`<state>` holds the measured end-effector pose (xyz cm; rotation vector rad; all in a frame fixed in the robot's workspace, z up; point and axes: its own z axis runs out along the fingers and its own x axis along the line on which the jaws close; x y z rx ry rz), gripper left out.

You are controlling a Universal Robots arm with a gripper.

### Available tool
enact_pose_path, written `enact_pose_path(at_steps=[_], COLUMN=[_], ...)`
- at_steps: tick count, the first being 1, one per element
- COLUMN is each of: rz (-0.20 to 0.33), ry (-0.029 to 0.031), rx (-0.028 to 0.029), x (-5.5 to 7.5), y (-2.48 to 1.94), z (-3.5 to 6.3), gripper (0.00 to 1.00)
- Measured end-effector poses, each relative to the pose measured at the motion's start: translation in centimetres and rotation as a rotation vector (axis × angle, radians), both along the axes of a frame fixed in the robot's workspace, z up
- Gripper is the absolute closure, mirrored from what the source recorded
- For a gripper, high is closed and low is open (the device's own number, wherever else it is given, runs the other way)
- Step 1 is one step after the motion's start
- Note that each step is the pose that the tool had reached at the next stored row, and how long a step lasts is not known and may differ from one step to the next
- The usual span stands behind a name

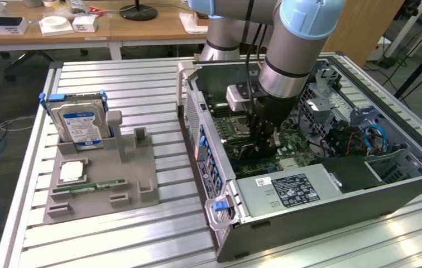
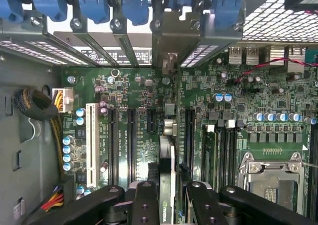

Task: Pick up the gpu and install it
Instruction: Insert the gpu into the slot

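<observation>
An open computer case [image 1: 330,184] is seen lying on its side on a slatted metal table [image 1: 121,234], at the right of the exterior view. The robot arm [image 1: 293,50] is lowered into the case from the top centre, so that the gripper [image 1: 262,146] is brought low over the motherboard [image 1: 252,162].

In the wrist view the gpu [image 2: 167,178] is shown edge-on – a thin card clamped between the 2 black fingers [image 2: 144,205], held upright so its lower edge can be lined up with the long black expansion slots [image 2: 131,143].

At the left of the exterior view, a grey holder [image 1: 99,178] is seen carrying a hard drive [image 1: 81,124] and a memory stick [image 1: 88,186].
</observation>
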<state>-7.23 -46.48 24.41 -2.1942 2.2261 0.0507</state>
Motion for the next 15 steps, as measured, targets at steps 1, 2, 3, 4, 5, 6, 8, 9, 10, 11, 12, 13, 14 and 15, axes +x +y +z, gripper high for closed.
enact_pose_path(at_steps=[1,2,3,4,5,6,8,9,10,11,12,13,14,15], rz=[0.000,0.000,0.000,0.000,0.000,0.000,0.000,0.000,0.000,0.000,0.000,0.000,0.000,0.000], ry=[-0.0001,-0.0005,-0.0007,-0.0006,-0.0004,-0.0002,-0.0002,-0.0003,-0.0002,-0.0002,-0.0001,-0.0001,-0.0002,-0.0002], rx=[0.0003,0.0012,0.0014,0.0011,0.0007,0.0004,0.0004,0.0005,0.0003,0.0003,0.0003,0.0005,0.0005,0.0006], x=[0.00,-0.01,-0.01,-0.01,-0.01,-0.02,-0.03,-0.03,-0.05,-0.06,-0.06,-0.06,-0.06,-0.06], y=[0.00,0.01,0.02,0.01,0.01,0.01,0.01,0.01,0.01,0.01,0.01,0.00,0.01,0.01], z=[-0.03,-0.09,-0.13,-0.15,-0.15,-0.15,-0.19,-0.23,-0.27,-0.30,-0.31,-0.32,-0.32,-0.32], gripper=[0.74,0.74,0.74,0.74,0.74,0.74,0.74,0.74,0.74,0.74,0.74,0.74,0.74,0.74])
